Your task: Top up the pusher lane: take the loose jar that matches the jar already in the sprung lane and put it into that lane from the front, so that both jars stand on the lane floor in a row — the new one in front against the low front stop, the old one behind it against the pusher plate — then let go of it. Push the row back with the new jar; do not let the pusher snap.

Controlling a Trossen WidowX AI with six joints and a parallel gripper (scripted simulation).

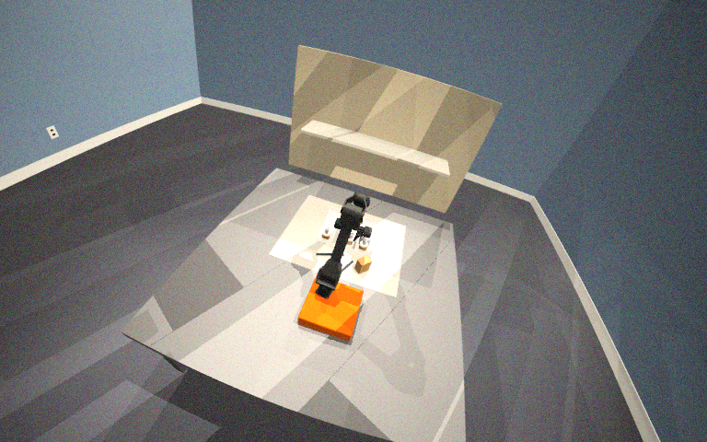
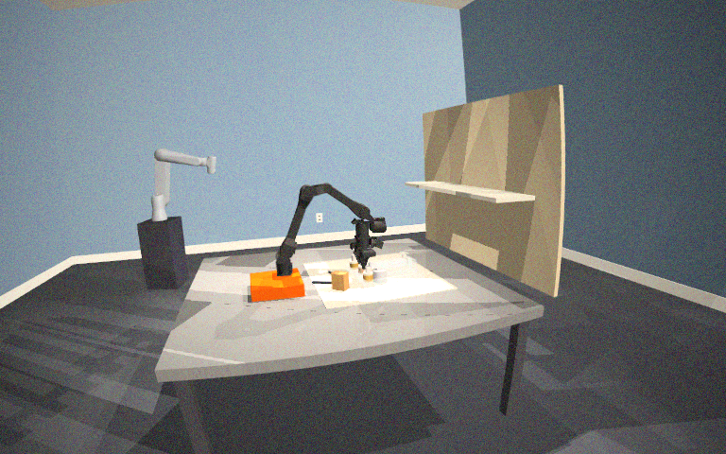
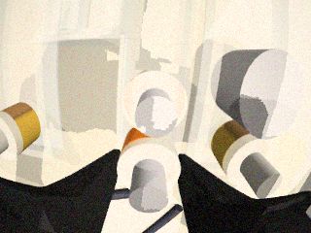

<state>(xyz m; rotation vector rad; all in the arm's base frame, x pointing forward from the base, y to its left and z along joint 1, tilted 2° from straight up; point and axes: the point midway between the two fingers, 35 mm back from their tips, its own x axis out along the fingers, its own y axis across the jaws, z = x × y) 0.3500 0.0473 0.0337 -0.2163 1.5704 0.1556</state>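
My gripper [image 3: 150, 158] [image 2: 364, 264] is shut on a jar [image 3: 130, 167] with a white shoulder, grey cap and orange band. The held jar is upright or nearly so, at the front of the clear-walled lane [image 3: 123, 63]. Just behind it in the wrist view is the lane jar [image 3: 132, 94], with a white shoulder and pale cap; its band is hidden. I cannot tell whether the two jars touch or whether the held jar is on the floor. The front stop and pusher plate are not clearly visible. In the top view the arm mostly hides the gripper.
An amber-banded jar [image 3: 27, 123] [image 1: 326, 234] stands left, another [image 3: 221, 146] [image 1: 363, 244] [image 2: 368, 275] right. A grey cylinder [image 3: 230, 83] [image 2: 380, 275] stands behind the right jar. A tan block [image 1: 363, 264] [image 2: 339, 280] and dark rods [image 3: 163, 218] [image 1: 324, 254] lie nearer the base.
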